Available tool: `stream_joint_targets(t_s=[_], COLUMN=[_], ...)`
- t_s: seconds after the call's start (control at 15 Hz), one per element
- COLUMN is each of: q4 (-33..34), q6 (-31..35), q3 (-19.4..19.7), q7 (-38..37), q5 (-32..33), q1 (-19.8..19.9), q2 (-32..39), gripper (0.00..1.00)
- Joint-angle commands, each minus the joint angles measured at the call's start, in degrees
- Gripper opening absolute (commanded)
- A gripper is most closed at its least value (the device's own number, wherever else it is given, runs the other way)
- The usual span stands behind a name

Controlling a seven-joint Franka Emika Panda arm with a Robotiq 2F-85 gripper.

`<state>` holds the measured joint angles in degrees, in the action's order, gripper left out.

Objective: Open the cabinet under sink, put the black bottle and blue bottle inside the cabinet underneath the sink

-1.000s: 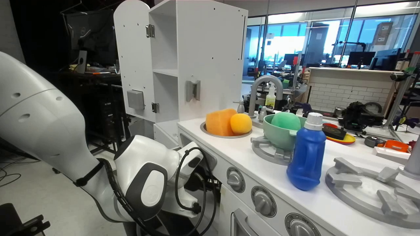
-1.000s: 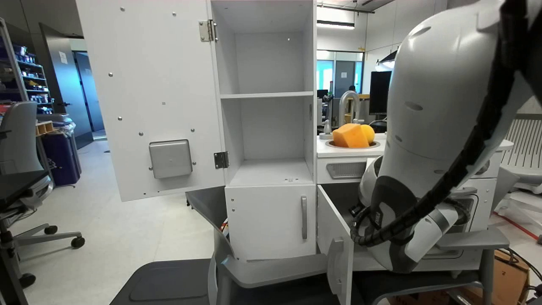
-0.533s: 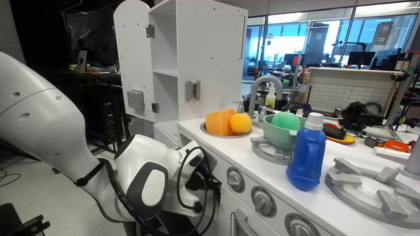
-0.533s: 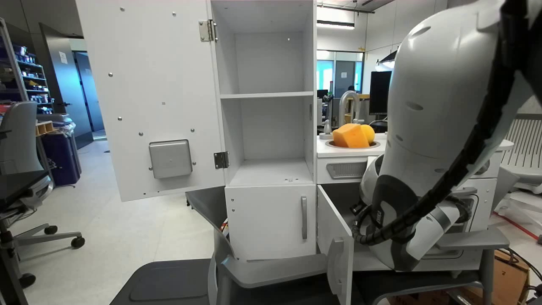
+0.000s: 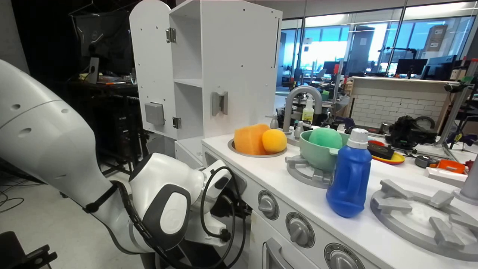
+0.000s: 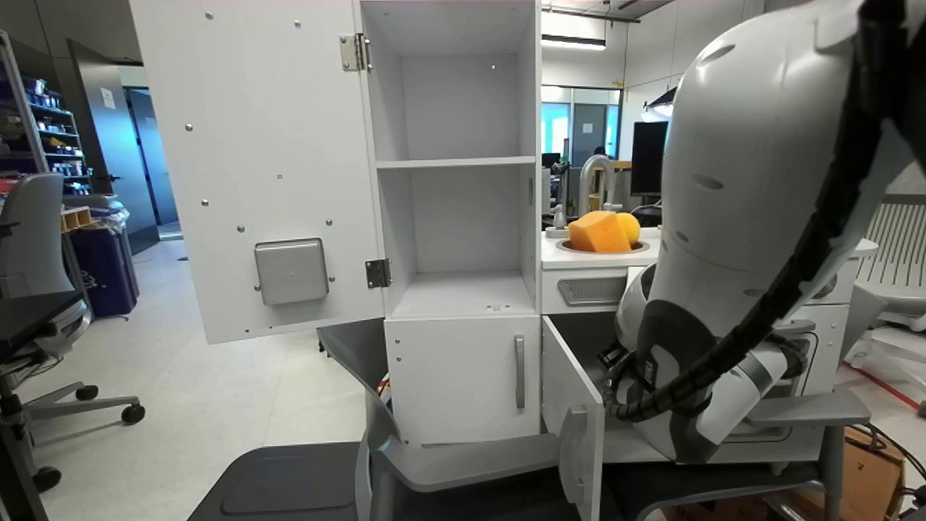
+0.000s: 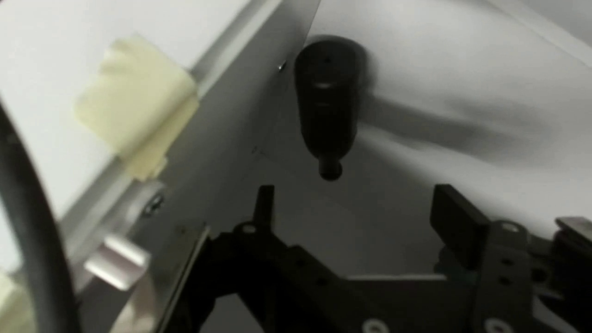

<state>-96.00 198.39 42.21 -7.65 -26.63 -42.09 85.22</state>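
In the wrist view the black bottle [image 7: 327, 92] is inside the cabinet, close to an inner corner, its narrow end towards my gripper [image 7: 353, 196]. The gripper's fingers are spread wide, apart from the bottle, with nothing between them. Both exterior views show my arm reaching into the cabinet underneath the sink [image 6: 647, 247], so the fingertips are hidden there. That cabinet's door [image 6: 568, 387] stands swung outward. The blue bottle [image 5: 349, 179], with a white cap, is upright on the counter between two burners in an exterior view.
A tall white cabinet [image 6: 463, 376] adjoins the sink unit, its upper door [image 6: 282, 174] wide open. Orange and yellow foam pieces sit in the sink. A green bowl [image 5: 317, 155] rests on a burner. Grey chair arms [image 6: 470, 463] stand in front. Yellow tape [image 7: 134, 101] marks the cabinet edge.
The arm has shifted only very slightly in the exterior views. The blue bottle, the cabinet doors and the foam pieces stay where they were.
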Motion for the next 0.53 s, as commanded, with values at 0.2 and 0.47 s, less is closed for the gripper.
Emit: stream_joint_targets(t_s=[0.2, 0.47], q4=[-3.51, -14.54], q6=[-1.74, -3.01], q3=[-0.75, -6.1], q7=[3.56, 10.16], q5=[2.0, 13.11], q1=[-1.59, 0.21], q2=[-3.21, -15.43], gripper=[1.0, 1.0])
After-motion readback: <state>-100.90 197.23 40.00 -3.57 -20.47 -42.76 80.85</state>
